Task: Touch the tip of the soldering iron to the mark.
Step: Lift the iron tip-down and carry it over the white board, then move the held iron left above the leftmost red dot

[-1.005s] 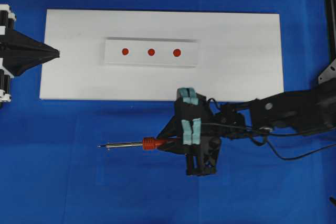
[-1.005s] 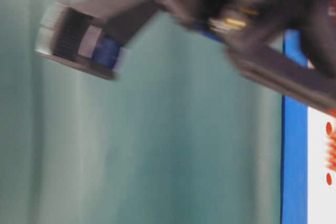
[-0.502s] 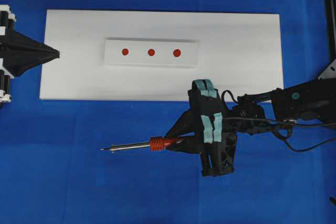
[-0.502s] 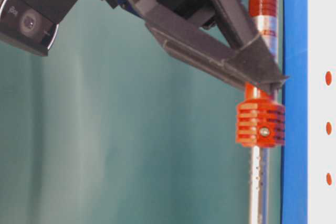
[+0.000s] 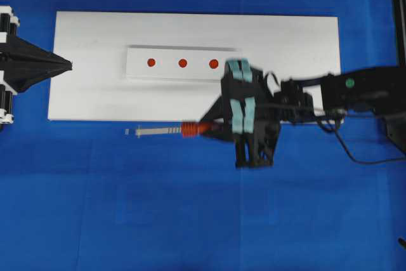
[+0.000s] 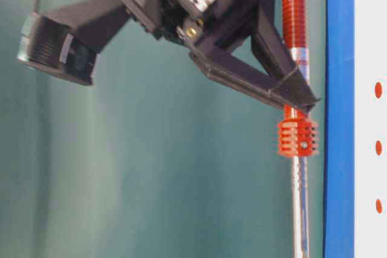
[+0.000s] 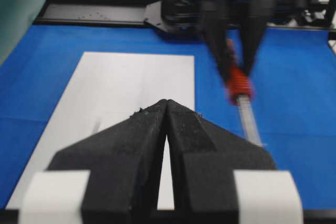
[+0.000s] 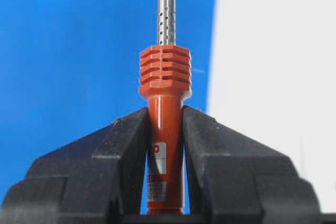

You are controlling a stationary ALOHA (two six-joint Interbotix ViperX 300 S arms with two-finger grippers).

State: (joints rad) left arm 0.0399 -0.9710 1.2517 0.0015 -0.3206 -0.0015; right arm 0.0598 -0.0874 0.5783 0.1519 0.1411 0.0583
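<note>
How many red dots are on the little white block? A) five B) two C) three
C, the overhead view shows three red dots in a row on the white block, with the middle dot between two end ones.

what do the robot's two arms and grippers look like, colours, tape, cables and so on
Both arms are matte black. The right gripper has wedge-shaped black fingers, teal tape strips on its body and thin black cables looping behind the wrist; a green dot sits on the arm link. The left gripper has matching pointed fingers with white tape bands near their base.
</note>
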